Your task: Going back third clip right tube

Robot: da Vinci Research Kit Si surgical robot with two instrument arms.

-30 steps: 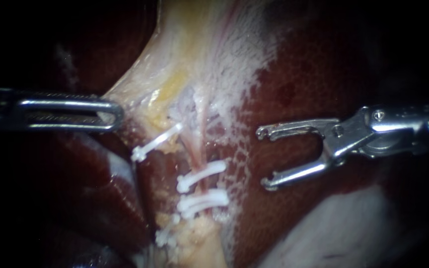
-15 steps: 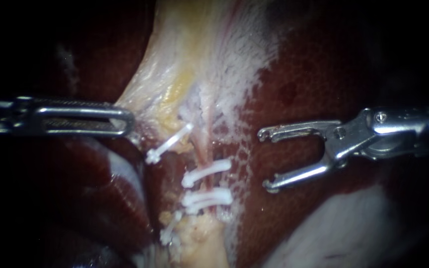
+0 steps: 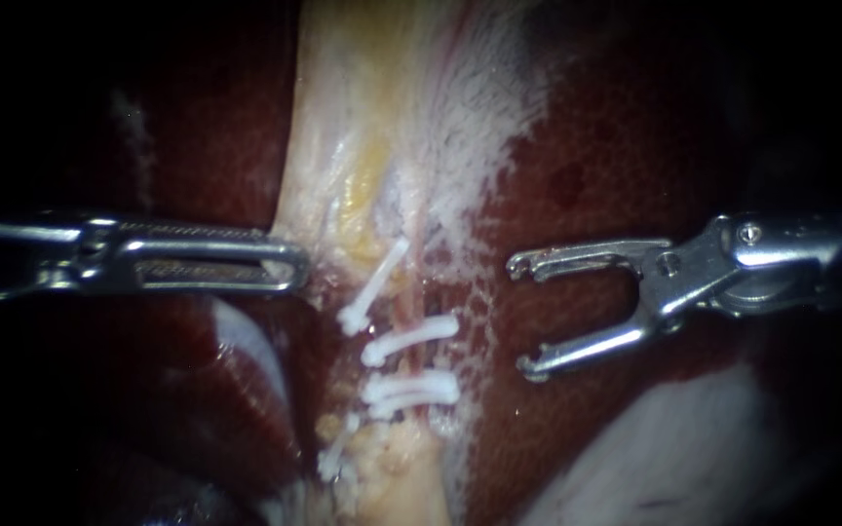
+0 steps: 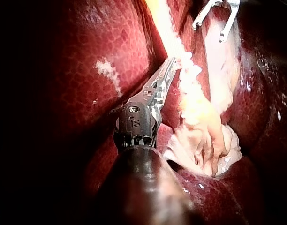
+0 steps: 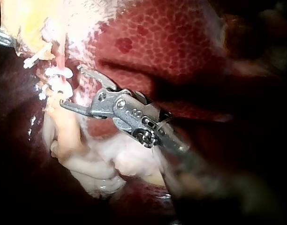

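The right tube [image 3: 405,362] is seen near mid-field in the endoscope view, well clear of the right instrument [image 3: 518,316]. It lies to the view's left of the jaws, w/ a strip of speckled liver [image 3: 577,175] btw. them, and no contact is made. The jaws are spread wide & nothing is held btw. them. The tips are pointed toward the clipped stretch, approx. level w/ the upper clip [image 3: 411,334].

The tube is shown as a thin pinkish strand, running top-to-bottom out of pale tissue [image 3: 343,146]. It is crossed by white clips: the upper clip, slightly bowed, & just beneath it a close-set lower pair [image 3: 409,390], almost touching each other. Two more white clips are seen to the view's left of it: an oblique clip [image 3: 374,285] higher up & a low clip [image 3: 336,453] beside yellowish fat [image 3: 397,458]. Which tube these two are set on cannot be told.

The left instrument [image 3: 302,265] is laid flat, its slotted jaws closed together on the edge of the pale tissue, which is pinched at the tips. The same grip is seen edge-on in the left wrist view.
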